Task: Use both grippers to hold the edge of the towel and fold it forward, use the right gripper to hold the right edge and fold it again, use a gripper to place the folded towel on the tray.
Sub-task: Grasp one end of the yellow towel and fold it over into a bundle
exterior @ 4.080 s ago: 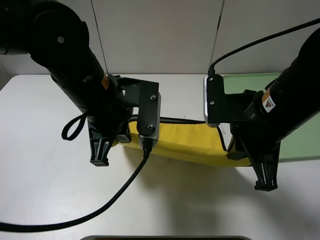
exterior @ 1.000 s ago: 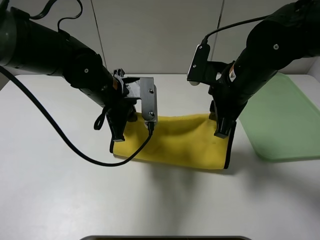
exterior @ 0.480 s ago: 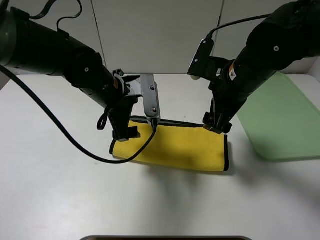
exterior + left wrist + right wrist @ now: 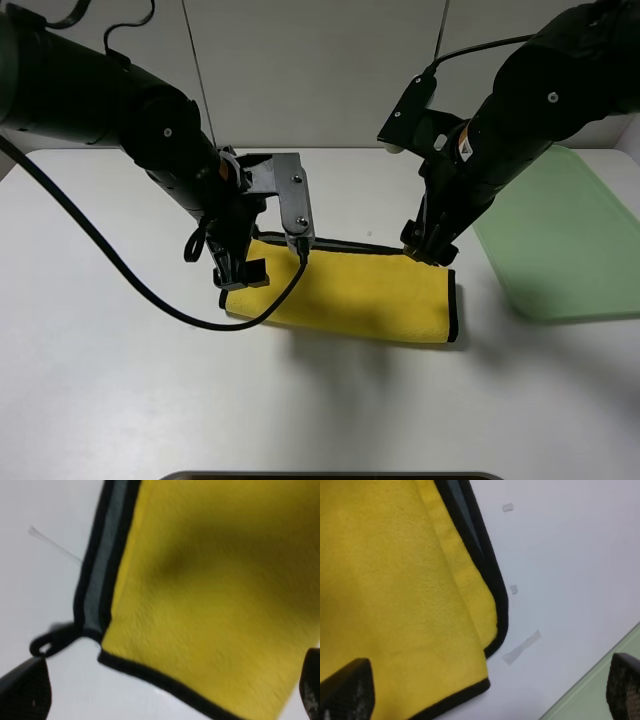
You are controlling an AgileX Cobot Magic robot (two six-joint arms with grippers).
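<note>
The yellow towel (image 4: 350,292) lies flat on the white table, folded in half, with its black piped edges stacked along the far side. My left gripper (image 4: 238,275) hovers open over its left end. In the left wrist view the left gripper (image 4: 167,695) is empty above the towel (image 4: 210,595), near its black corner loop (image 4: 42,644). My right gripper (image 4: 427,250) hovers open over the far right corner. In the right wrist view the right gripper (image 4: 485,690) is empty above the towel (image 4: 395,595). The pale green tray (image 4: 560,250) lies to the right.
A strip of grey underside (image 4: 102,575) shows along the towel's stacked edge. A corner of the tray (image 4: 590,695) lies close to the towel's right end. Small bits of tape (image 4: 521,647) lie on the table between them. A black cable (image 4: 120,280) loops over the table at the left.
Both grippers carried the towel's edge over to the far side, laid it down and let go. The towel now lies folded. The left gripper has moved toward the far side.
</note>
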